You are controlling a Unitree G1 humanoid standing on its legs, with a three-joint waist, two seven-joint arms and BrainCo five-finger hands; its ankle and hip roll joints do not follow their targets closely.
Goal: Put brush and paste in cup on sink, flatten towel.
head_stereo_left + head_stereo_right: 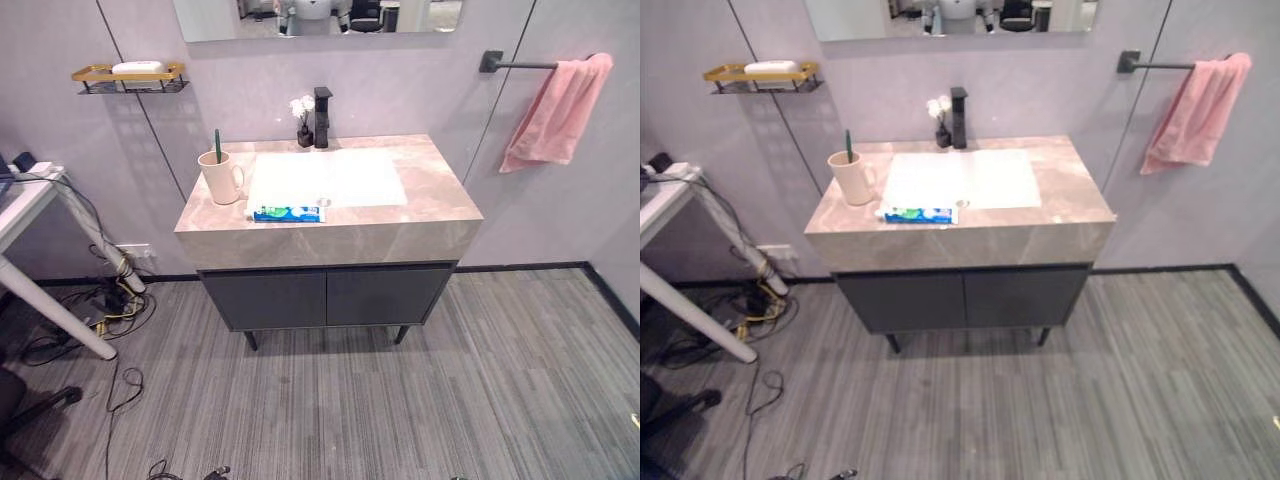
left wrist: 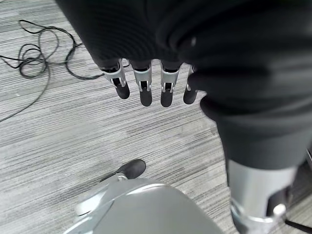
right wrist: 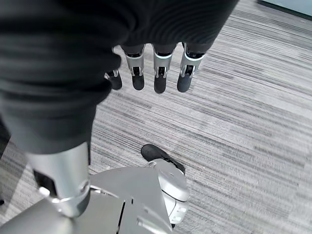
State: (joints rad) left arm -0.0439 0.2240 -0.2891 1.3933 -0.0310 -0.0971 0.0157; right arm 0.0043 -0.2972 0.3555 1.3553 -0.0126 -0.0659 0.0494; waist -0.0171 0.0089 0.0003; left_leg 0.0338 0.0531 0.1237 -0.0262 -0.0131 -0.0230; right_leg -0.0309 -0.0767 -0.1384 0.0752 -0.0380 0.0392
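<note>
Near the sink counter's front edge lies the paste [image 1: 287, 213], beside the cup [image 1: 219, 177] at the left edge; the brush [image 1: 217, 146] apparently stands inside already. Both the left hand [image 2: 146, 78] and right hand [image 3: 156, 68] hang empty, fingers relaxed. Next: approach, grasp paste. The towel [image 1: 556, 110] hangs bunched.

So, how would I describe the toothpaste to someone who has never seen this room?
Find the marble vanity counter with the white sink basin. On its front edge, just before the basin and right of the beige cup, lies the toothpaste. It is the only flat blue-green tube there.
</note>
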